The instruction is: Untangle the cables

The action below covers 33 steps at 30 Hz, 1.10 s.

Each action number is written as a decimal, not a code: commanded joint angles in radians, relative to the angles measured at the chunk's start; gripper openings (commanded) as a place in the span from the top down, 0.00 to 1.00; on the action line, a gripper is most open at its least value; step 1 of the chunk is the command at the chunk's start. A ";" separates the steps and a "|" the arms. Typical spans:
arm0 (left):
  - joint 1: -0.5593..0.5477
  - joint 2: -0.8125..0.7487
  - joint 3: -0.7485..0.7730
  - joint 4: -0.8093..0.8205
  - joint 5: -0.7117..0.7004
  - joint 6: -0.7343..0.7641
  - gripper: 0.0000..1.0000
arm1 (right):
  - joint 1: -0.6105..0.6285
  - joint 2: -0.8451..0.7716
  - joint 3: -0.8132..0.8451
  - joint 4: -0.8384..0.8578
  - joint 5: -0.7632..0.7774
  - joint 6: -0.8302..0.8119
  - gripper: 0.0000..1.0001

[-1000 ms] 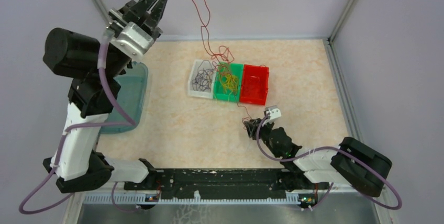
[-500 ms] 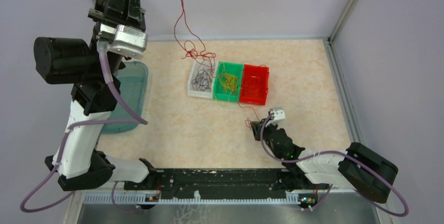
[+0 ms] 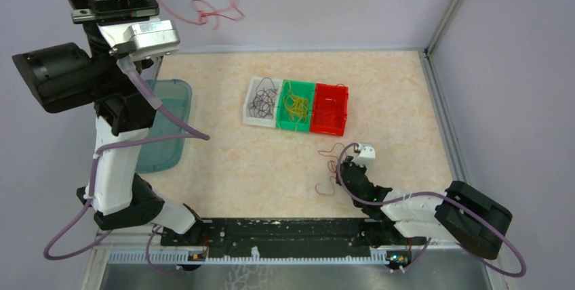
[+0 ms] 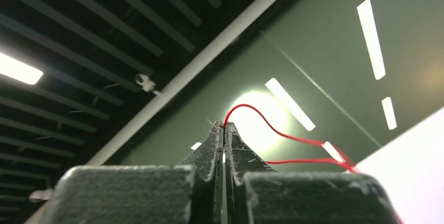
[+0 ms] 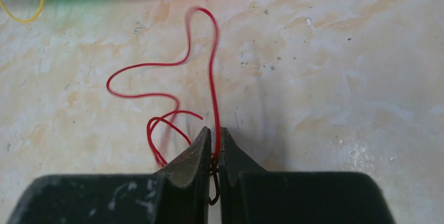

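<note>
Since a second ago the left gripper is swinging way higher, and the red cable it's dragging is now hanging clear of the bins instead of trailing down into them. Nearest in, the right gripper is pinching tight on a second red cable, which is lying in slack loops on the table right in front of its fingers. Past that, the white bin, green bin and red bin are sitting side by side, touching, with dark cables piling in the white one and yellow cables in the green one. Farthest off, the left gripper is pointing up with its fingers squeezed together on the first red cable's end, its blurry loops dangling in front of the wall.
</note>
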 commanded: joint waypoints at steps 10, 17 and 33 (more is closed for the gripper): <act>-0.002 -0.216 -0.318 -0.308 0.022 -0.086 1.00 | 0.008 -0.037 0.079 0.064 -0.090 -0.077 0.80; -0.002 -0.324 -0.542 -0.551 0.119 -0.303 1.00 | 0.008 -0.251 0.225 -0.030 -0.484 -0.272 0.41; -0.005 -0.352 -0.639 -0.641 0.313 -0.417 1.00 | 0.008 -0.449 0.477 -0.161 -0.515 -0.422 0.30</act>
